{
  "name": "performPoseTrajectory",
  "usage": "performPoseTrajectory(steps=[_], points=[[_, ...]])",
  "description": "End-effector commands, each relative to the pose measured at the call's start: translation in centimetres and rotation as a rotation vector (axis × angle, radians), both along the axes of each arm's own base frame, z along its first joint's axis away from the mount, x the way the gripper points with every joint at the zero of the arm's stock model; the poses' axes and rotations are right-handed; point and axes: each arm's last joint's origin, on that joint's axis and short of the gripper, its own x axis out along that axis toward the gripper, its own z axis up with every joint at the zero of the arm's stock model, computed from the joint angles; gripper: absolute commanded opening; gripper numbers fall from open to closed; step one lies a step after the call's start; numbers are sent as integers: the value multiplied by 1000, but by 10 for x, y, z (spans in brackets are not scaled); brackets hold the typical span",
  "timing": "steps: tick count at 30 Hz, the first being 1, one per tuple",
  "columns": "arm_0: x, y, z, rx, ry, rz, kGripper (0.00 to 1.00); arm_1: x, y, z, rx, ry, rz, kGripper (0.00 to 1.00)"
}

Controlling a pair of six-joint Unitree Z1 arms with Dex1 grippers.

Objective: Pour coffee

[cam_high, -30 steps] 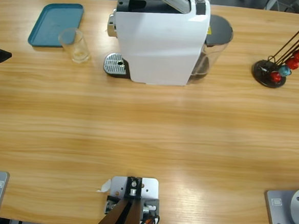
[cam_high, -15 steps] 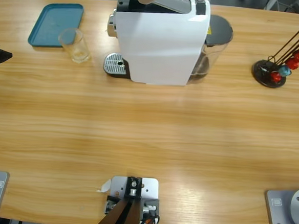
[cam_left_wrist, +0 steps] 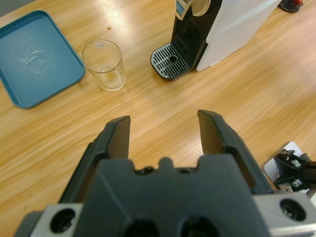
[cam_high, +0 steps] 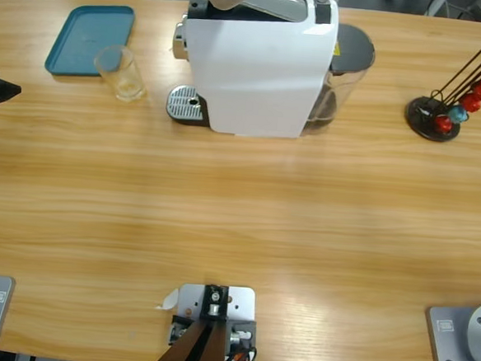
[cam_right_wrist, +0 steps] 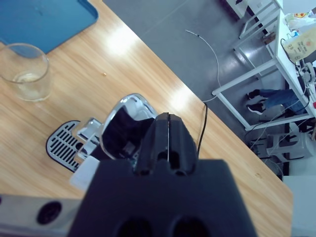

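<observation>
An empty glass [cam_high: 121, 71] stands just beside the white coffee machine [cam_high: 257, 62]. Left gripper [cam_left_wrist: 165, 129] jaws spread apart; right gripper [cam_right_wrist: 168, 129] jaws pressed together above the machine.

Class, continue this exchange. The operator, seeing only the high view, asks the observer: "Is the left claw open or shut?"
Observer: Open. In the left wrist view the left claw has its jaws apart with nothing between them.
Operator: And the right claw?
Observer: The right claw is shut, just above the top of the coffee machine.
Operator: Any coffee in the glass?
Observer: No dark liquid. The glass shows only a pale trace at its bottom.
</observation>
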Motion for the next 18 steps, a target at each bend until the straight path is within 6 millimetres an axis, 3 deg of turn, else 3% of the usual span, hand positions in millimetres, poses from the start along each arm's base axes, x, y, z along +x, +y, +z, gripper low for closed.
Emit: performPoseTrajectory(steps=[1,18], points=[[4,-5,-14,18,60,-15,586,-5,33,-118,-208,164,51,0],[2,-4,-13,17,58,-16,586,-27,31,-151,-216,209,29,0]])
